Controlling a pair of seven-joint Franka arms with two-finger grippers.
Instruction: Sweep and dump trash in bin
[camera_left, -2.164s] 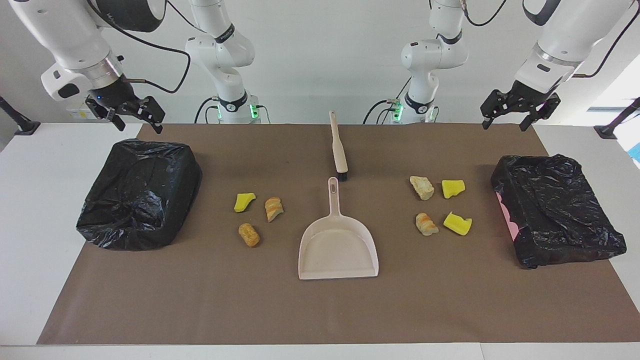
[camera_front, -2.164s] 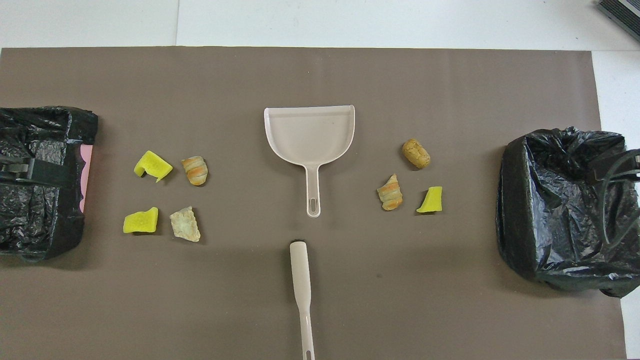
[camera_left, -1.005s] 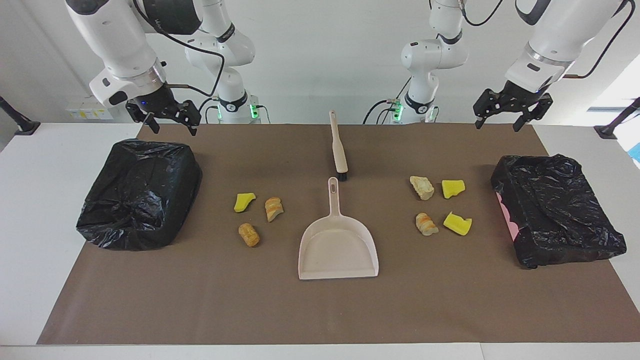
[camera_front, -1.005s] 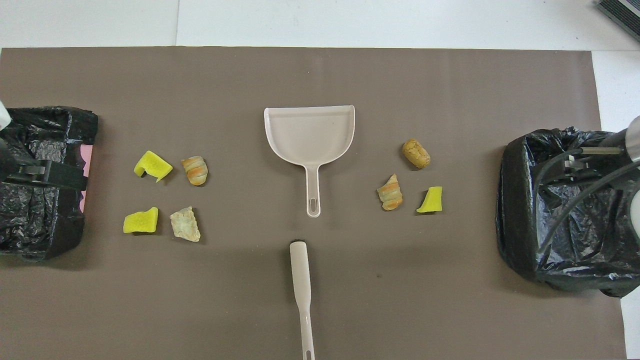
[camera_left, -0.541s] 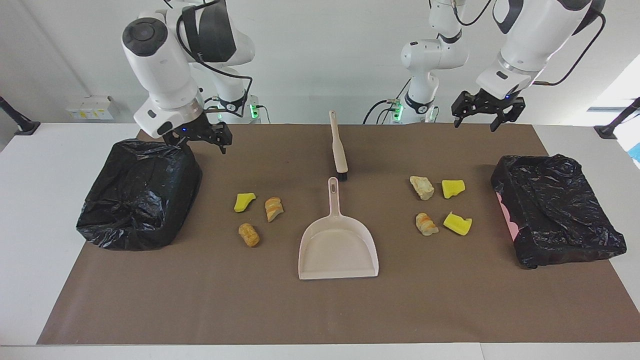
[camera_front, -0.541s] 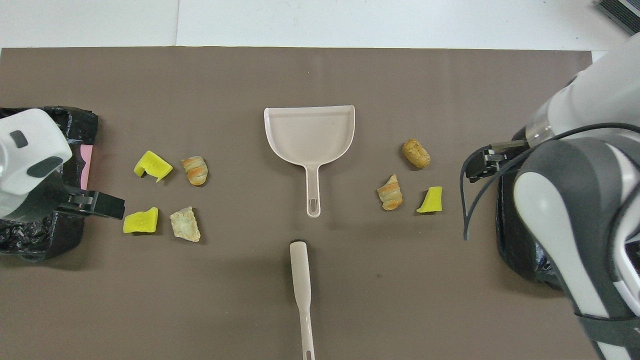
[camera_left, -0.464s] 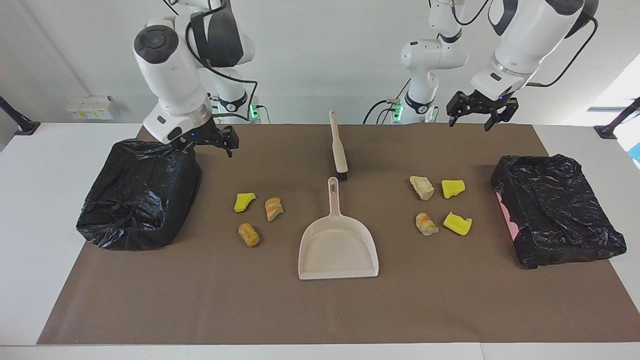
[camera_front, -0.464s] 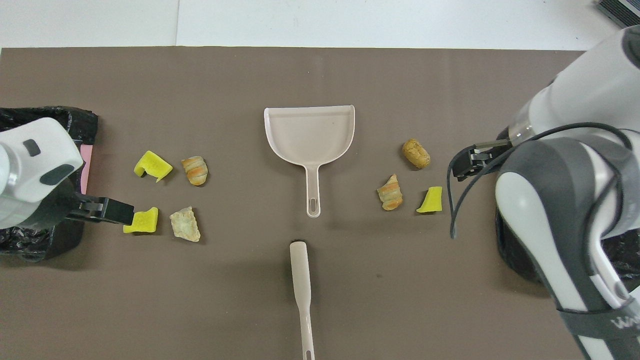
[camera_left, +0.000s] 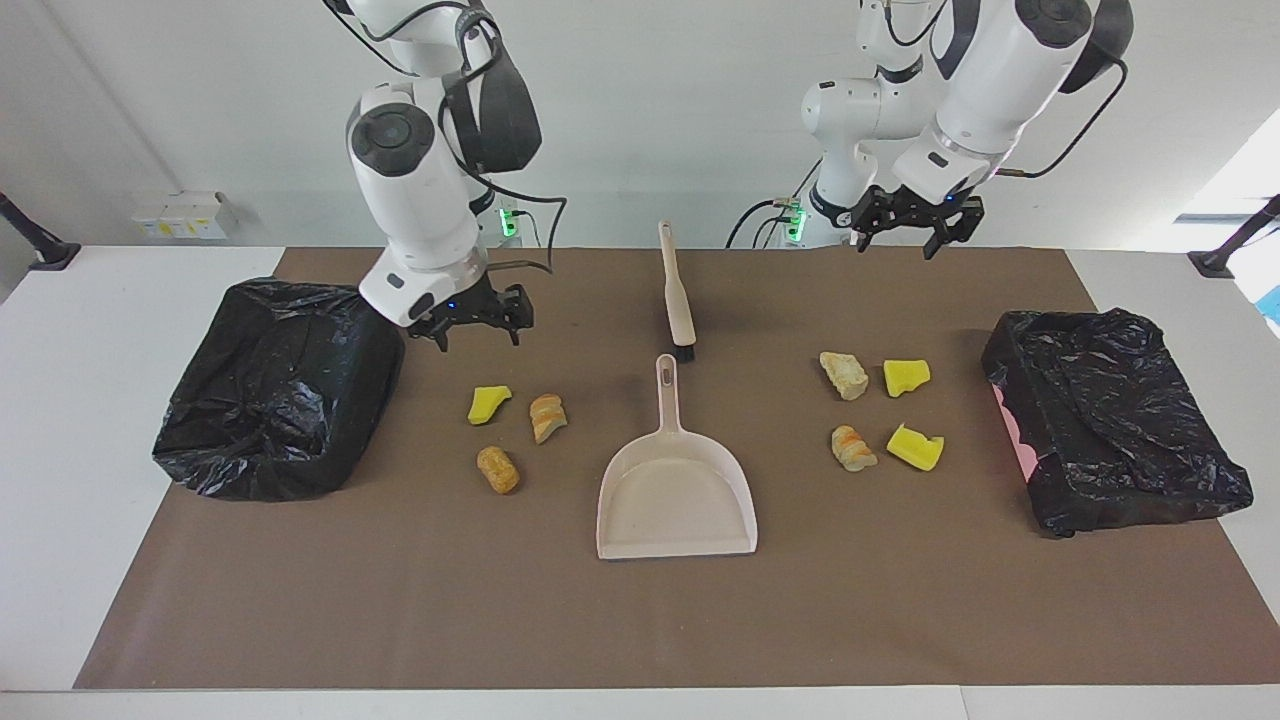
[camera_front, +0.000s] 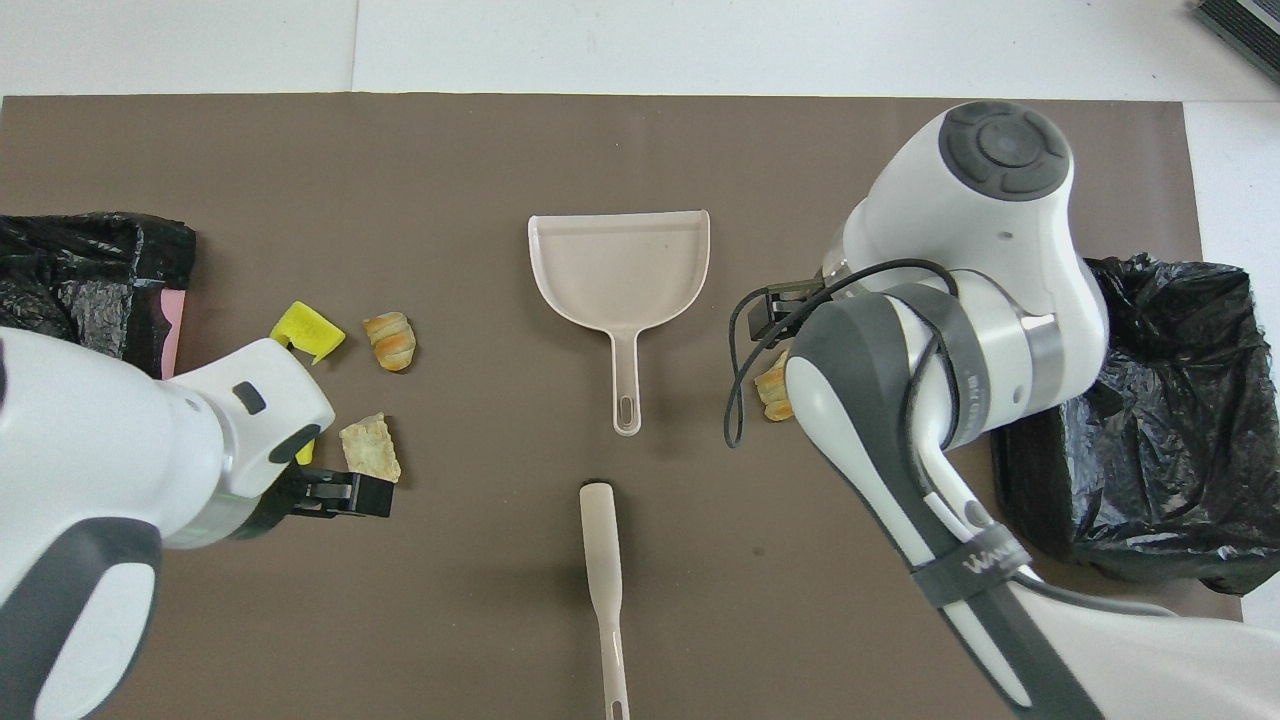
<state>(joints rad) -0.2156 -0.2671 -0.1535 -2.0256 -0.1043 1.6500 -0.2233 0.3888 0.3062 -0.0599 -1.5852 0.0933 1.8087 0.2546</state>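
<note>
We hung our right gripper (camera_left: 470, 325) and left gripper (camera_left: 908, 232) in the air, jaws open and empty. The beige plastic brush (camera_left: 678, 292) lay between them on the tabletop, handle toward us, seemingly nearer the right. The yellow and tan trash scraps (camera_left: 510, 425) flanked the beige plastic dustpan (camera_left: 676, 478).

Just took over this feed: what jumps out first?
Yellow and tan trash lies in two clusters, one each side of the beige dustpan at mid-table. A black-bagged bin sits at each end. Both pincers hang open in the air, right pincer, left pincer.
</note>
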